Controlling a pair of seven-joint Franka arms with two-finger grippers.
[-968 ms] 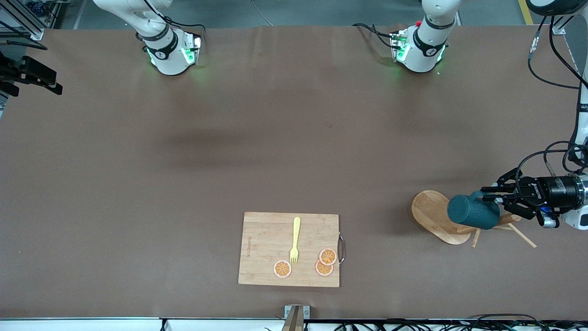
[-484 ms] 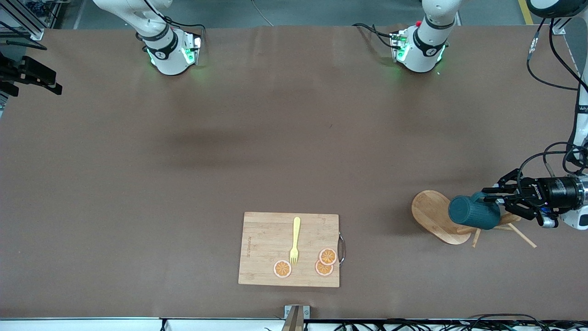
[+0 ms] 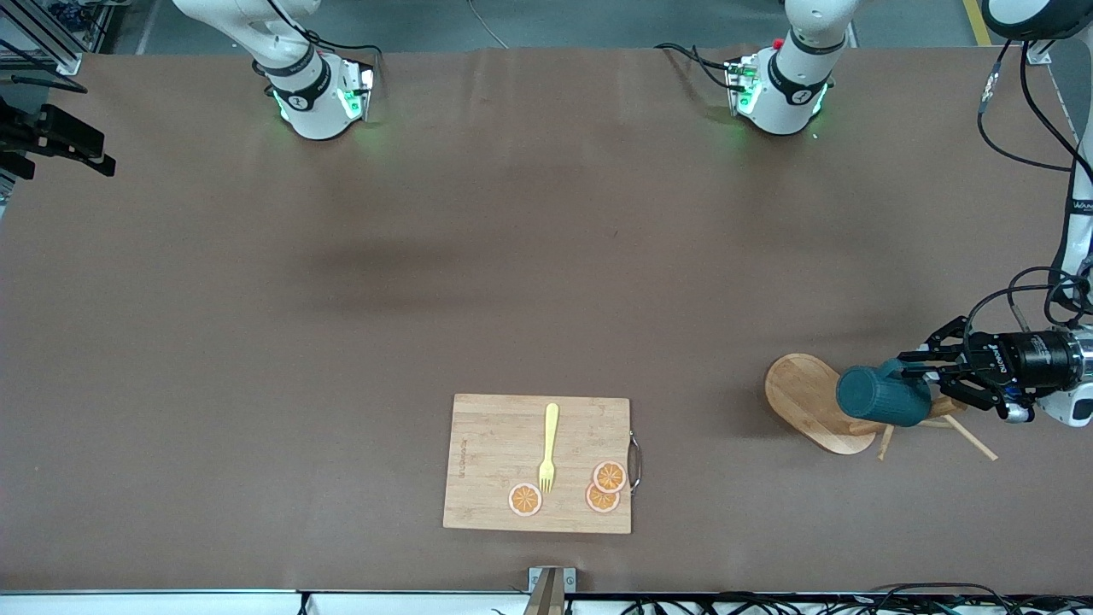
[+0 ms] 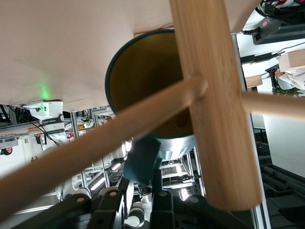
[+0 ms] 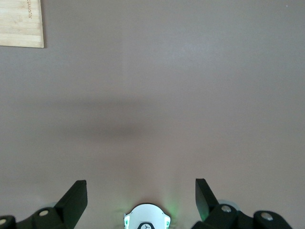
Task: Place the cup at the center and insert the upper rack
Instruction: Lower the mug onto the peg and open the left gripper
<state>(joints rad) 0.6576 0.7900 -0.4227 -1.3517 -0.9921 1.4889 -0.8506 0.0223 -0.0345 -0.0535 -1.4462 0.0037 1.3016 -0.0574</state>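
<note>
At the left arm's end of the brown table (image 3: 256, 342), the left gripper (image 3: 920, 376) is clamped on the small loop handle of a dark teal, ribbed cylindrical cup (image 3: 882, 396) — the cup is held on its side, its mustard-yellow inside (image 4: 143, 86) facing the wrist camera. It hangs on the light wooden mug tree (image 3: 811, 401), which stands upright on the table, oval bamboo base flat and thin pegs splayed toward the gripper. In the left wrist view the thick round post (image 4: 214, 95) and one peg cross in front of the cup's mouth. The right gripper (image 5: 140, 193) waits high over bare tabletop, its fingers spread wide and holding nothing. Nearer the front camera, mid-table, a rectangular bamboo cutting board (image 3: 487, 444) carries a yellow fork (image 3: 548, 446) and three orange slices (image 3: 525, 500) — two of them overlapping.
</note>
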